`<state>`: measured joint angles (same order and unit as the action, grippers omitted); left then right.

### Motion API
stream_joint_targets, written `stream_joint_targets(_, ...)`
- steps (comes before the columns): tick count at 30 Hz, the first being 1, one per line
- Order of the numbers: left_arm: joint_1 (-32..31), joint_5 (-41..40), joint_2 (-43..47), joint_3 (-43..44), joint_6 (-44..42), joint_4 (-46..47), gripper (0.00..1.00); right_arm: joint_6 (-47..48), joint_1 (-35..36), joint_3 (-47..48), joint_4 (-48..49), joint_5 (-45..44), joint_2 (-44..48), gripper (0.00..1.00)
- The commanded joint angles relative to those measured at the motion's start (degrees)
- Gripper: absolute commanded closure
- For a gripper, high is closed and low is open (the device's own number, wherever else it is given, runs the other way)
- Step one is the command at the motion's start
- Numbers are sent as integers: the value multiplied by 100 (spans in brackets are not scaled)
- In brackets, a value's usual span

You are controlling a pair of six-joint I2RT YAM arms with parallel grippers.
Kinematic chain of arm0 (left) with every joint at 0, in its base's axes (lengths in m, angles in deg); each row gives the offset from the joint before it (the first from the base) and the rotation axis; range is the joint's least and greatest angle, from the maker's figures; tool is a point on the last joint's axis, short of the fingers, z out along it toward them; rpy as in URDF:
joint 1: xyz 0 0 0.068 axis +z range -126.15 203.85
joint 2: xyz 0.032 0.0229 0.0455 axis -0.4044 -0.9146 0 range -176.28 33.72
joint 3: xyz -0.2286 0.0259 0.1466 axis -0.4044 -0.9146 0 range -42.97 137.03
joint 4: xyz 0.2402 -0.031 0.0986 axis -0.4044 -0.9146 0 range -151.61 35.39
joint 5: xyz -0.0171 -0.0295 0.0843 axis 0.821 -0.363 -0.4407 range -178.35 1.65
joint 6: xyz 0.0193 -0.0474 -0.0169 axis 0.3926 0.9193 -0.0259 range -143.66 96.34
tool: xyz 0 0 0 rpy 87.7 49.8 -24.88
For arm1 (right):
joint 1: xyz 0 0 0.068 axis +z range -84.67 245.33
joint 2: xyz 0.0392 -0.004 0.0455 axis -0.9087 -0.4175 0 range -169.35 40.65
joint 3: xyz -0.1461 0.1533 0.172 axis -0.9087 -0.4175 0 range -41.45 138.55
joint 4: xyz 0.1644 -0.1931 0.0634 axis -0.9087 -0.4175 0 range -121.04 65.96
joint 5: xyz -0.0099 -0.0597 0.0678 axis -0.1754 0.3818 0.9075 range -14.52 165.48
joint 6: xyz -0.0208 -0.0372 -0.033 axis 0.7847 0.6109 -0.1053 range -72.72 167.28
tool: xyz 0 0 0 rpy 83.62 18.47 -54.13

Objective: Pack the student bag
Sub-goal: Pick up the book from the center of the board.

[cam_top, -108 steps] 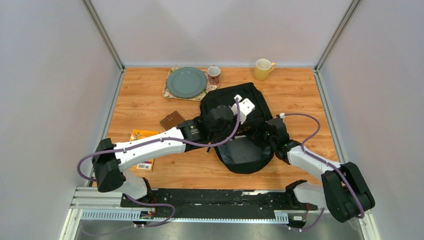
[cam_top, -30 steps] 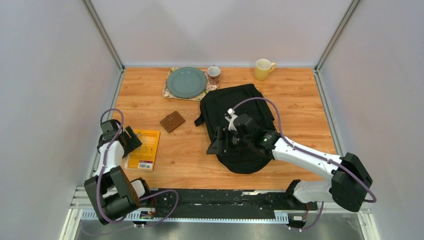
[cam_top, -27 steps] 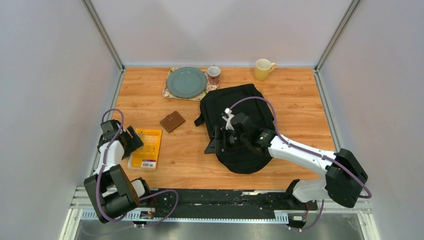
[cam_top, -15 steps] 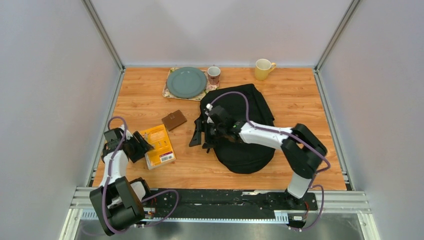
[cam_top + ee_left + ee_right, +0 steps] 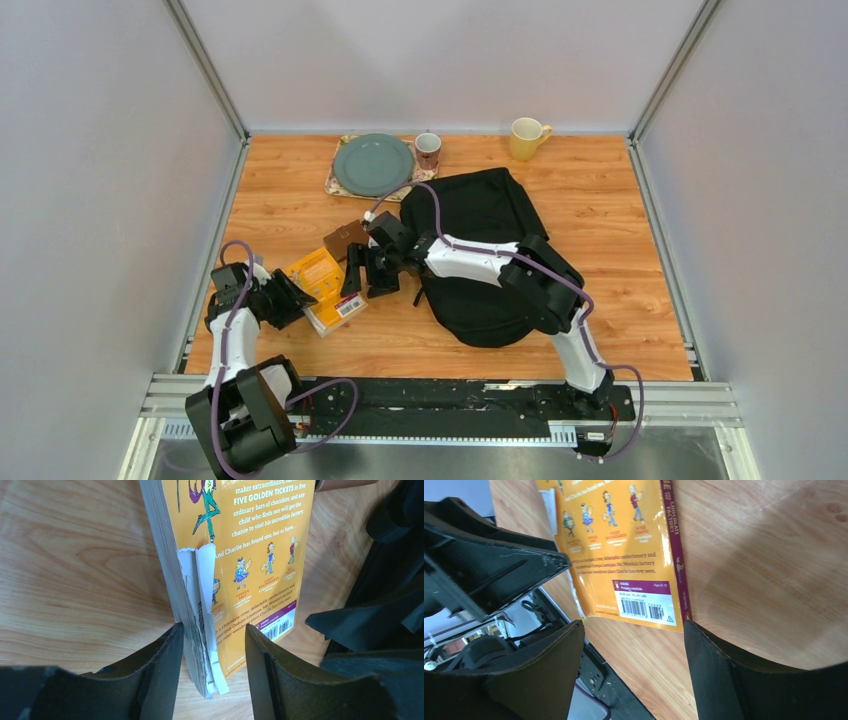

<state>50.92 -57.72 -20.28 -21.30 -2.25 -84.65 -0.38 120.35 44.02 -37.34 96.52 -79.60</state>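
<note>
**Student bag** (image 5: 490,205): black, soft, lying flat on the table (image 5: 620,190) with its rounded end toward the arm bases. No opening is held apart in view.

**Yellow paperback** (image 5: 318,278): on the bag's left-arm side, well clear of it. It lies flat on the table, and its cover is torn at the near corner.

**Left hand** (image 5: 214,640): released. Its fingers (image 5: 160,665) straddle the torn corner, one against the page block. A sliver of table shows between the cover and the other finger.

**Right hand** (image 5: 631,630): released, wide and empty. It sits between bag and paperback, beside a brown wallet (image 5: 343,236).

**Risks, as judged:**
- A pinch that catches only the loose flap would likely tear it further or let the paperback drop.
- A hold at one corner leaves the paperback free to swing.
- The two hands, both close on the paperback, may knock together.
- The limp bag, unheld, may block the paperback at its mouth.
</note>
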Motion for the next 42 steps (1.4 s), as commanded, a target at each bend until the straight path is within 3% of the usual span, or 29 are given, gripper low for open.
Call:
stream_joint_targets(1, 9, 294, 47, -14, 74, -2, 44, 283, -1, 303, -348, -100, -384, 25)
stream_joint_targets(13, 0, 689, 425, -242, 548, 323, 52, 521, 202, 339, -384, 155, -755, 27)
stream_joint_targets(25, -44, 585, 829, -391, 882, 323, 53, 530, 316, 435, -393, 269, -728, 30)
stream_joint_targets(32, -202, 383, 873, -751, 1207, 508, 60, 486, 351, 427, -349, 313, -693, 32)
stream_joint_targets(42, -211, 276, 838, -919, 1313, 605, 100, 512, 342, 391, -358, 375, -649, 33)
